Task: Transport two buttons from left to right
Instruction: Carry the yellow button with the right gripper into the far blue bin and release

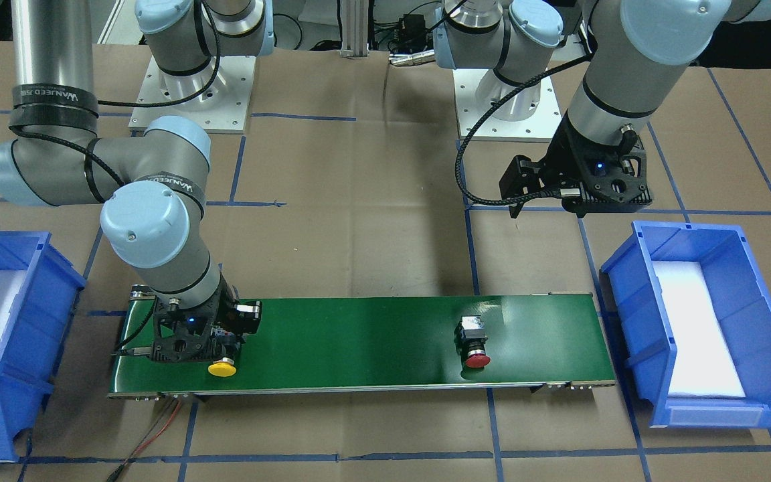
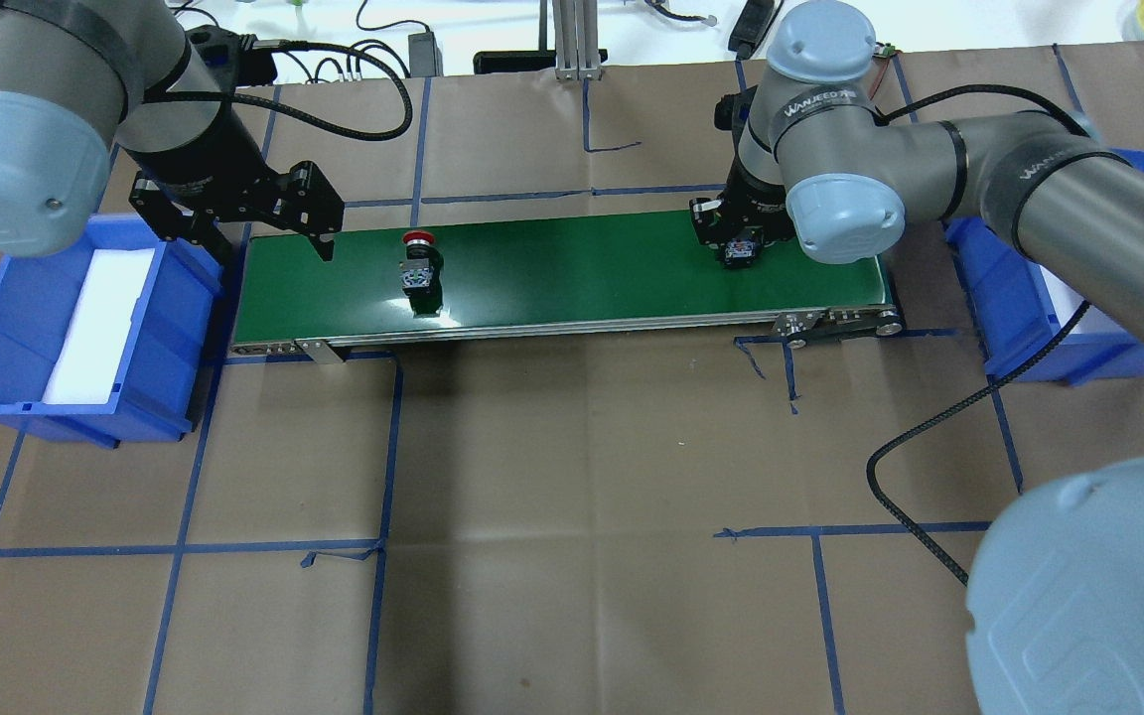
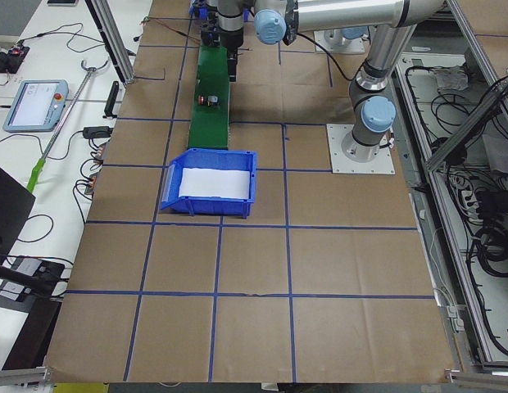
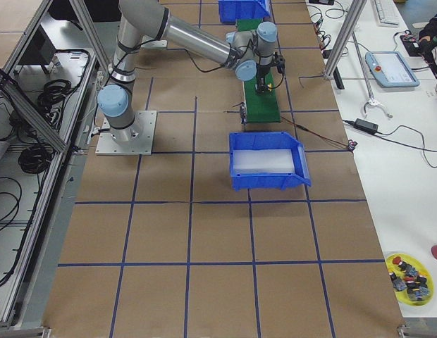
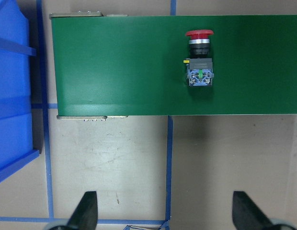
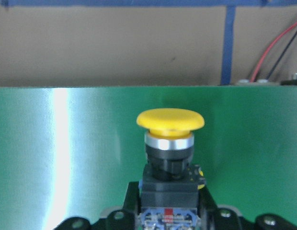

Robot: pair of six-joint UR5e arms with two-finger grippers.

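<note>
Item 1. Green belt (image 1: 359, 335): we record a long flat strip lying across the paper-covered table (image 2: 572, 477), which is marked off with blue tape.

Item 2. Red button (image 1: 475, 345): we find it lying on its side on the belt, toward the robot's left end. Its cap points at the belt edge away from the robot and its grey block at the robot. Nothing is touching it.

Item 3. Yellow button (image 6: 170, 120): we find it at the robot's right end of the belt, also on its side, with its cap pointing the same way as the red one. We cannot tell whether it rests on the belt or hangs just above it.

Item 4. Right claw (image 6: 170, 208): we note it low over that end of the belt, pinching the yellow button by its black body. The cap sticks out past the fingers (image 6: 131, 199).

Item 5. Left claw (image 5: 165, 213): we note it spread wide with nothing between its fingertips (image 5: 86, 211). It hangs above the table on the robot's side of the belt, near the belt's left end, well apart from the red button.

Item 6. Left blue bin (image 1: 760, 321): it sits just beyond the belt's left end and is lined with white foam (image 1: 693, 328).

Item 7. Right blue bin (image 1: 17, 375): it sits just beyond the belt's right end and is likewise lined with foam.
</note>
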